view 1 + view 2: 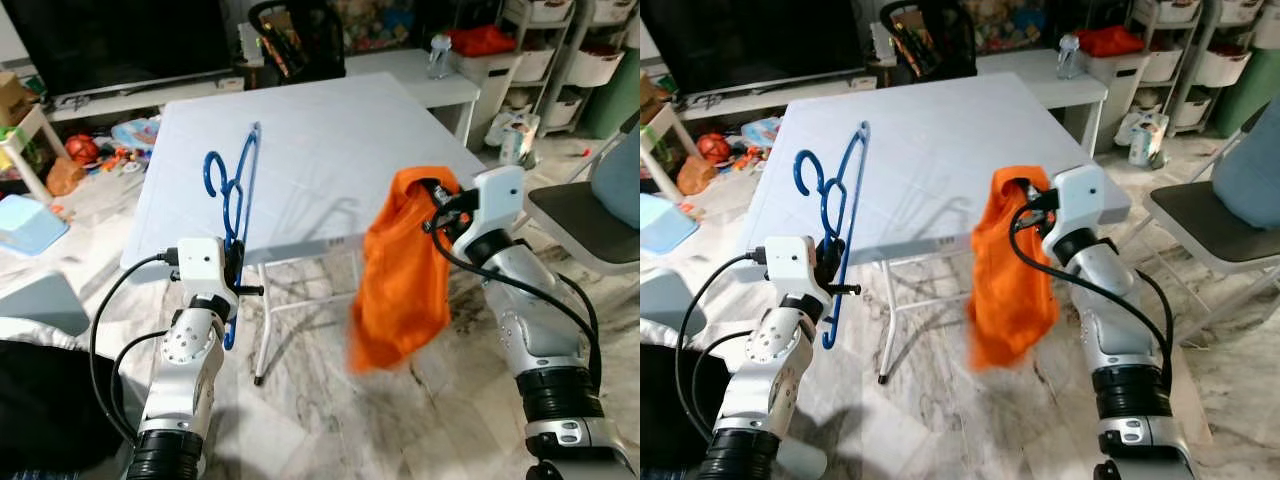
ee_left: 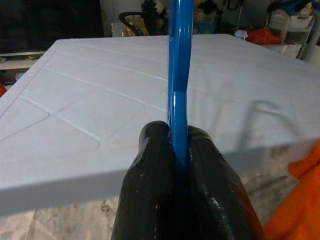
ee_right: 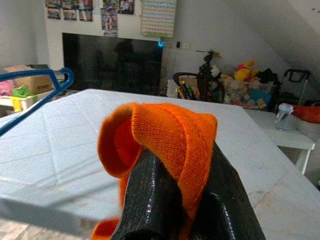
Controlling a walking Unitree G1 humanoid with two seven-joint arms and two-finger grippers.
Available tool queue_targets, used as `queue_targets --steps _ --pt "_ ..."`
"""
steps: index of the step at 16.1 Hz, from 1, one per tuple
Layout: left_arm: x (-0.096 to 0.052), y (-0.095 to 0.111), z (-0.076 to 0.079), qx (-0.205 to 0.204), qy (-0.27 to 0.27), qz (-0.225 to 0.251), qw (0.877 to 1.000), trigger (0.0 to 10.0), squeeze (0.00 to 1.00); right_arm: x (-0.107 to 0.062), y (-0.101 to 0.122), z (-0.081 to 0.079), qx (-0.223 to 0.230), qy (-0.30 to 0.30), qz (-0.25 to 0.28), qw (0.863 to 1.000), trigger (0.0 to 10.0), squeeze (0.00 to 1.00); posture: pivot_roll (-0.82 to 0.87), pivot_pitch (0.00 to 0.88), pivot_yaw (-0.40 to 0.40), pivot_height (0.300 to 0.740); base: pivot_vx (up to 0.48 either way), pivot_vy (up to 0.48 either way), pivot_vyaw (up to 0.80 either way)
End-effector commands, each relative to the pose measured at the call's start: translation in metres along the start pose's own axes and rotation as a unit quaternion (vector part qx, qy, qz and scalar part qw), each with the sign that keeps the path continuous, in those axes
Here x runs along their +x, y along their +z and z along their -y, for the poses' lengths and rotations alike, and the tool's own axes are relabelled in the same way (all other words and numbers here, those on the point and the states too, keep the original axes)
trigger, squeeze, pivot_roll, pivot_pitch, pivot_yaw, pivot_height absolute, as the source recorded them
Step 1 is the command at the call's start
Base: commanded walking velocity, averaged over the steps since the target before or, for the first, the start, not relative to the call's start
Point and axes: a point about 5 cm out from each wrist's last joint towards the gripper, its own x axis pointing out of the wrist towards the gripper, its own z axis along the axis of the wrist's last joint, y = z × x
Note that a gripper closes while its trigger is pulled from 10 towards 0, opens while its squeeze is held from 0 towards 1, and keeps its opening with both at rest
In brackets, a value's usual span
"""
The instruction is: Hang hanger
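My left gripper (image 1: 234,262) is shut on the lower bar of a blue plastic hanger (image 1: 236,190), held upright at the near left edge of the white folding table (image 1: 320,140); its hook (image 1: 213,172) points left. In the left wrist view the blue hanger bar (image 2: 179,75) is pinched between the black fingers (image 2: 150,190). My right gripper (image 1: 436,200) is shut on an orange garment (image 1: 400,275) that hangs in the air by the table's near right corner, above the floor. The orange garment (image 3: 165,135) is draped over that gripper's fingers (image 3: 150,200).
A grey chair (image 1: 590,215) stands at the right. Toys and a light blue stool (image 1: 28,222) lie on the floor at the left. Behind the table are a TV stand (image 1: 140,95), a white bench (image 1: 430,80) and shelves with bins (image 1: 580,50). Marble floor lies below.
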Motion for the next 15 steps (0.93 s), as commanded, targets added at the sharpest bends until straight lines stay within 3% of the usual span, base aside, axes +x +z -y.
queue_targets --steps 1,11,15 --pt "0.002 0.006 -0.009 0.005 0.015 0.01 1.0 10.0 0.0 0.007 0.01 -0.008 0.002 0.017 0.022 1.0 10.0 0.0 -0.09 0.0 0.05 0.74 0.401 0.0 0.0" --pt "0.004 0.015 -0.007 0.002 0.026 0.028 0.999 10.0 0.0 0.013 0.018 -0.015 -0.016 0.045 0.038 0.998 10.0 0.0 -0.09 0.0 0.037 0.74 0.408 0.0 0.0" --pt "0.003 0.018 -0.008 0.007 0.04 0.034 0.999 10.0 0.0 0.013 0.018 -0.018 -0.015 0.048 0.04 0.998 10.0 0.0 -0.09 0.0 0.035 0.74 0.399 0.0 0.8"
